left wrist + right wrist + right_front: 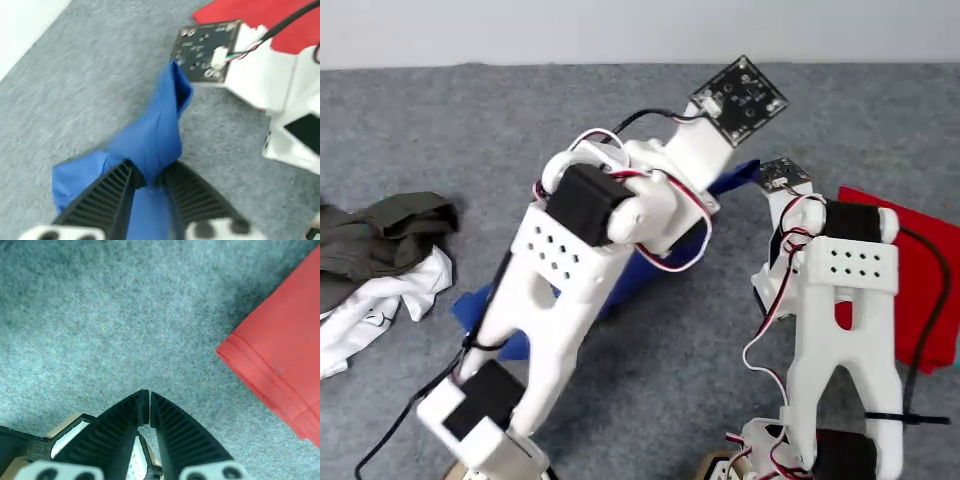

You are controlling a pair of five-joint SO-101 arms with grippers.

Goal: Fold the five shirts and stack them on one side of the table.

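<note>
My left gripper [150,180] is shut on a fold of the blue shirt [150,135], which hangs stretched from its fingers down to the grey table. From above, the blue shirt [485,305] trails out from under the left arm [580,270]. The red shirt [920,270] lies flat at the right edge, partly under the right arm [845,300]. My right gripper [149,396] is shut with nothing in it, well above bare carpet beside the red shirt's hem [280,360].
An olive shirt [380,235] and a white shirt [380,300] lie crumpled together at the left edge. The right arm's wrist board [207,50] sits close to the lifted blue cloth. Grey carpet [440,130] covers the table.
</note>
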